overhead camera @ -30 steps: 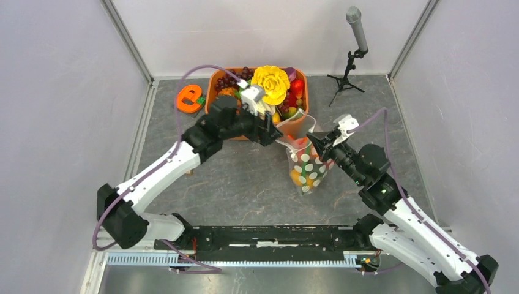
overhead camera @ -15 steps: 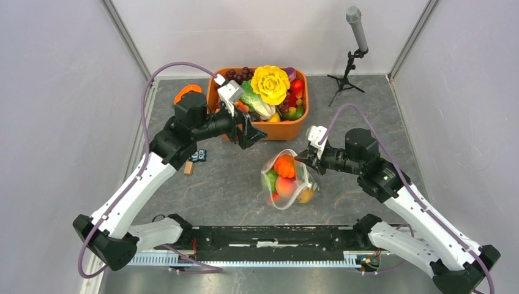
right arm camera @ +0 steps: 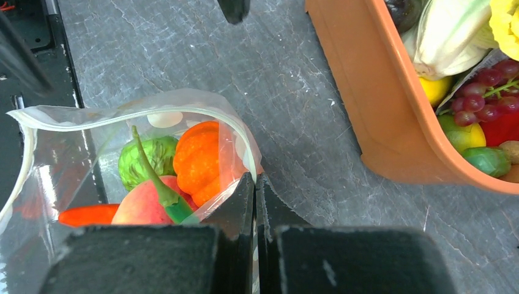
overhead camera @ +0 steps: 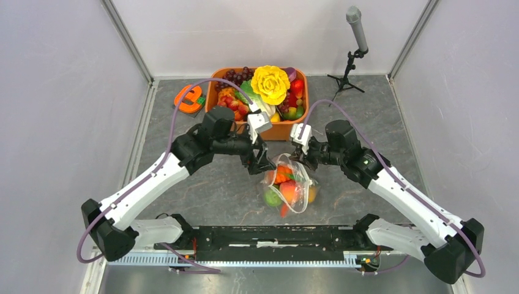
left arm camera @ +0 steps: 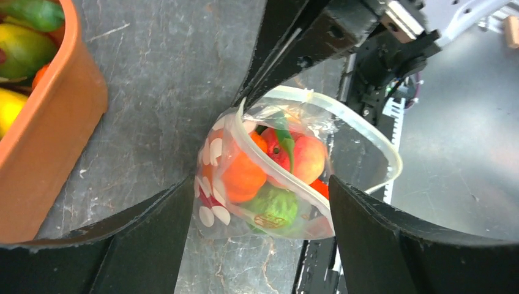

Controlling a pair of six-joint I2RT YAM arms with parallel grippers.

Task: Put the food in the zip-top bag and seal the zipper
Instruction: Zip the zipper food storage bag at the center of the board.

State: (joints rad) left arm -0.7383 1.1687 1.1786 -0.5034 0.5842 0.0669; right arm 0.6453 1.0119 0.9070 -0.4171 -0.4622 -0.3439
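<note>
The zip-top bag lies on the grey table, mouth gaping, clear with white dots. Food sits inside it: an orange pumpkin, a green fruit, a peach and a red piece. My right gripper is shut on the bag's rim at the far right, pinching the zipper. My left gripper stands open at the bag's left end. In the left wrist view the bag shows between my spread fingers, and the zipper loops wide open.
An orange tub heaped with more toy food and a yellow flower stands just behind the bag. An orange object lies left of the tub. A microphone stand is at the back right. The arms' black base rail runs along the near edge.
My right gripper brought the bag's rim down, nearer and leftward. My left gripper, open throughout, swung from the tub across to the bag's left end.
</note>
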